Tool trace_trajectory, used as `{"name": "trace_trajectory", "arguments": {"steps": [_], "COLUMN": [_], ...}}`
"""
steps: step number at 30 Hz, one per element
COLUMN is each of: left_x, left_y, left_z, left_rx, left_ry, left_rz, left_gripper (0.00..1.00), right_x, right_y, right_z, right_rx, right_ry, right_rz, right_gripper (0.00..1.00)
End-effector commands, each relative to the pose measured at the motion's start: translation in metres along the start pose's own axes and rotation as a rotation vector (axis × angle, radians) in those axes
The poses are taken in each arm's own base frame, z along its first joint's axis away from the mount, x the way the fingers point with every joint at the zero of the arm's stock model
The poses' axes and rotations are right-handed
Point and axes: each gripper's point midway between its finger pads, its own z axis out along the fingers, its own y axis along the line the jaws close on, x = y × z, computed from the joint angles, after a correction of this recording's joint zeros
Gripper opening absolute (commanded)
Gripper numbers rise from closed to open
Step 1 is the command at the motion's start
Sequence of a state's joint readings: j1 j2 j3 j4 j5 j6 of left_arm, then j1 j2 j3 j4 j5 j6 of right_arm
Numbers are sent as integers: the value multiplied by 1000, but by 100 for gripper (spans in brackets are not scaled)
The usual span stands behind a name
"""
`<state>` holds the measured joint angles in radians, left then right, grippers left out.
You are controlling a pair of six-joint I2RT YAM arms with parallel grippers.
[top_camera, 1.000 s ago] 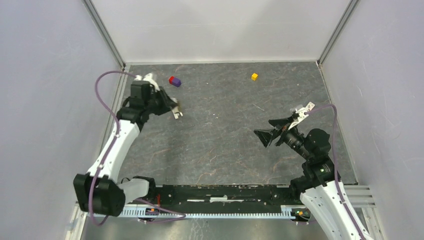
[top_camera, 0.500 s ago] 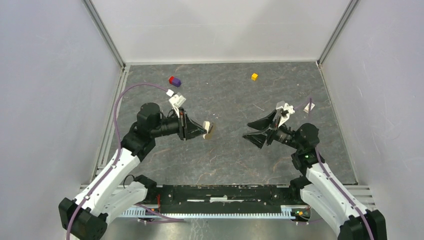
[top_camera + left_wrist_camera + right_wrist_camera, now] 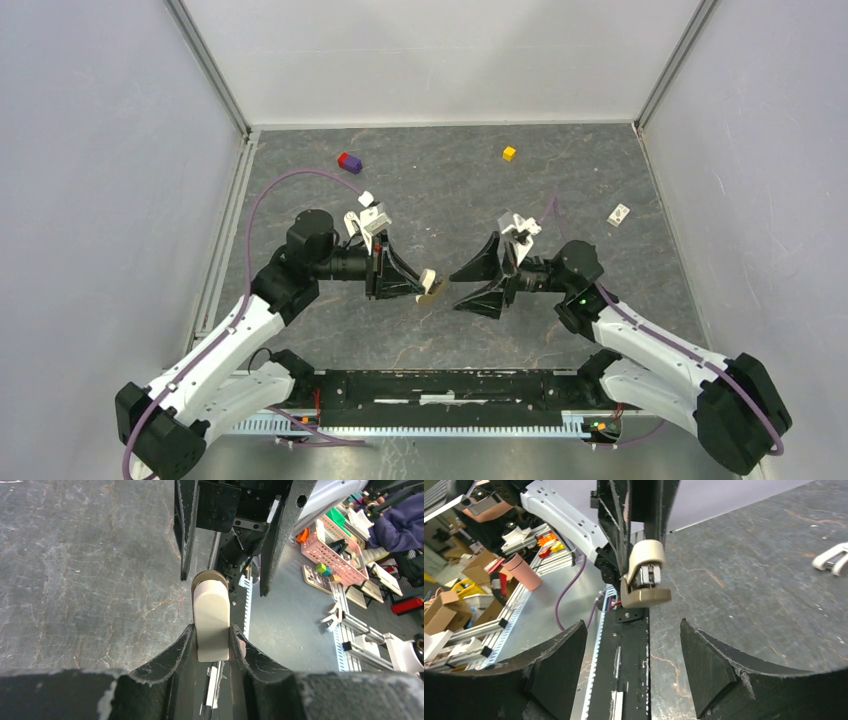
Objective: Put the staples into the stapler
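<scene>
The stapler (image 3: 427, 282) is small, cream white with a tan lower arm, and hangs in the air over the middle of the table. My left gripper (image 3: 415, 283) is shut on its rear end. In the left wrist view the stapler (image 3: 211, 620) sticks out forward, pinched between my fingers (image 3: 175, 650). In the right wrist view the stapler (image 3: 645, 575) shows grey metal between its two slightly parted arms. My right gripper (image 3: 455, 292) faces it from the right, open, with nothing between its fingers (image 3: 561, 660) and a small gap to the stapler. I cannot make out any staples.
A purple and red cube (image 3: 349, 162) and a yellow cube (image 3: 509, 153) lie near the back wall. A small white object (image 3: 619, 213) lies on the table at the right. The black rail (image 3: 450, 385) runs along the near edge.
My left arm has carried the stapler from the back left to the middle. My right arm has swung in from the right to face it, with its jaws a little narrower.
</scene>
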<state>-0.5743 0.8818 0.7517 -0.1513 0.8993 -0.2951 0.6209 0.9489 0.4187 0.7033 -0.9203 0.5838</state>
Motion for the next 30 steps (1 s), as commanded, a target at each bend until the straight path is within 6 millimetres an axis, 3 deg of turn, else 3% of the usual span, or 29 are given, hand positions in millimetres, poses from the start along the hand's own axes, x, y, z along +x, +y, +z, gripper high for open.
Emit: {"name": "trace_trajectory", "arguments": {"steps": [1,7,12,17,18,21,24,26,28,30], "left_x": [-1,5,7,5,4,2,3,5,7,10], "left_y": [-15,-17,-16,-17,-17,-20,-21,-20,-21,-21], "left_z": [0,1,2,1,1,-1,-2,-3,-3,-2], "left_rx": [95,127,129,124,124,123,120,120,126,135], "left_ry": [14,35,40,29,25,12,11,16,19,26], "left_rz": [90,76,78,97,103,124,131,129,124,111], "left_gripper": [2,2,2,2,2,2,2,2,2,2], "right_x": [-24,-24,-23,-10,-8,1,4,5,4,3], "right_y": [16,20,20,15,15,12,11,11,11,11], "right_z": [19,40,49,52,52,48,44,44,45,46], "right_rx": [-73,-110,-117,-107,-108,-94,-79,-78,-82,-82], "right_ry": [-36,1,18,62,69,106,128,135,132,127], "right_rz": [-112,-94,-91,-69,-70,-83,-108,-111,-112,-106], "right_gripper": [76,81,63,38,38,55,57,52,35,28]}}
